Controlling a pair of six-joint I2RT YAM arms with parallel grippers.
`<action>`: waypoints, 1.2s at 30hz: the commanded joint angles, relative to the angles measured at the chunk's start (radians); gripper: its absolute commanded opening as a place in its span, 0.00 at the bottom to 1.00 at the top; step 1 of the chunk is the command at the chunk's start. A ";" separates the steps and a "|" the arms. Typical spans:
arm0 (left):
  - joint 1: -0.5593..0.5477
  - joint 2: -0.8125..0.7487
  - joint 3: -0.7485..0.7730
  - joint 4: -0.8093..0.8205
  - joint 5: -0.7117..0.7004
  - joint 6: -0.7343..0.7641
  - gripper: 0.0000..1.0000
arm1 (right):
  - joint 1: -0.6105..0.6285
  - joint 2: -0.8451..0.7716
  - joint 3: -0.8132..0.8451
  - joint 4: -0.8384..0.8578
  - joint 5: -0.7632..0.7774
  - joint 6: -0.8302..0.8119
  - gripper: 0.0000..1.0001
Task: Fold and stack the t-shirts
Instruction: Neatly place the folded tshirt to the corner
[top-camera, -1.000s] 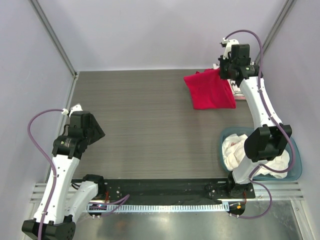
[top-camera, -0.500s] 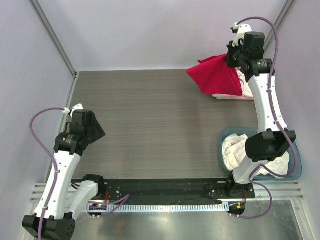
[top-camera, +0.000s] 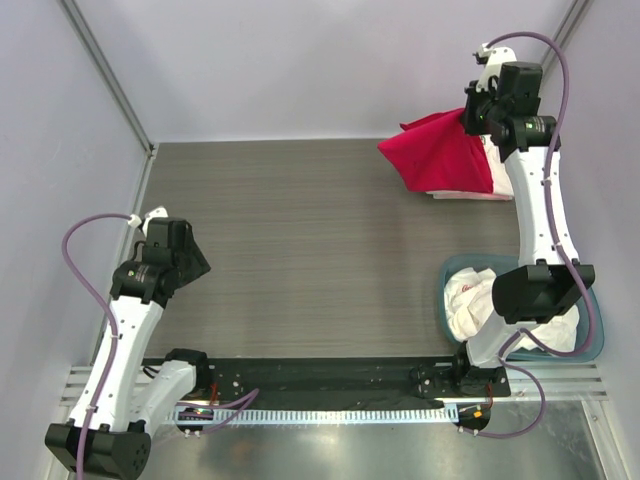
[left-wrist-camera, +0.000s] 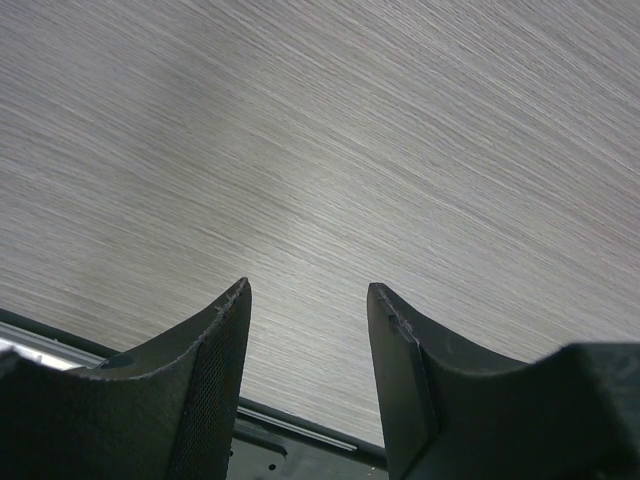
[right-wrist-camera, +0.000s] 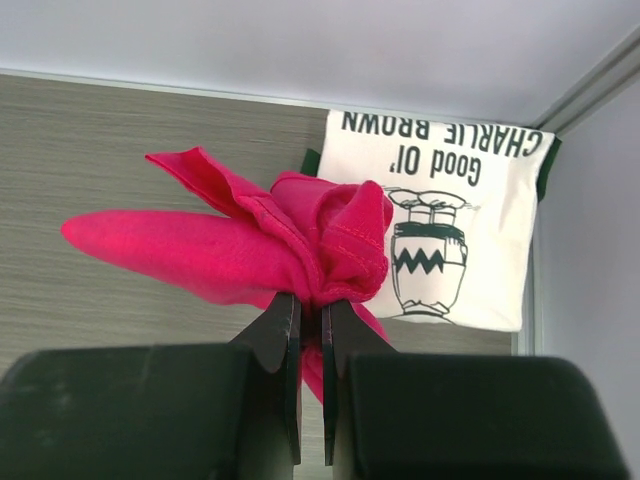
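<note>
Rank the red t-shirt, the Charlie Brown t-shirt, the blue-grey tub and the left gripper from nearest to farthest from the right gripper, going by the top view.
1. red t-shirt: pinched by the right gripper, far right.
2. Charlie Brown t-shirt: flat on the table, far right corner.
3. blue-grey tub: near right, by that arm's base.
4. left gripper: near left, open.

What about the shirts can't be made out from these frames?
- Top view: the cream Charlie Brown-print cloth t-shirt is mostly covered by the hanging crimson red cloth t-shirt; only a strip shows.
- Top view: the white cloth t-shirts in the blue-grey plastic tub cannot be counted; the right arm overlaps them.
- Right wrist view: the red t-shirt's lower part is hidden behind the right gripper, so its fold is unclear.
</note>
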 joint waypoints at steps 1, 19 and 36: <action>0.000 -0.010 0.013 0.026 -0.023 0.004 0.51 | -0.030 -0.074 0.044 0.052 -0.001 0.016 0.01; 0.000 -0.004 0.006 0.033 -0.028 0.001 0.50 | -0.082 0.002 0.094 0.060 0.002 0.020 0.01; 0.000 0.010 0.004 0.035 -0.025 0.001 0.49 | -0.191 0.225 0.258 0.069 -0.045 0.024 0.01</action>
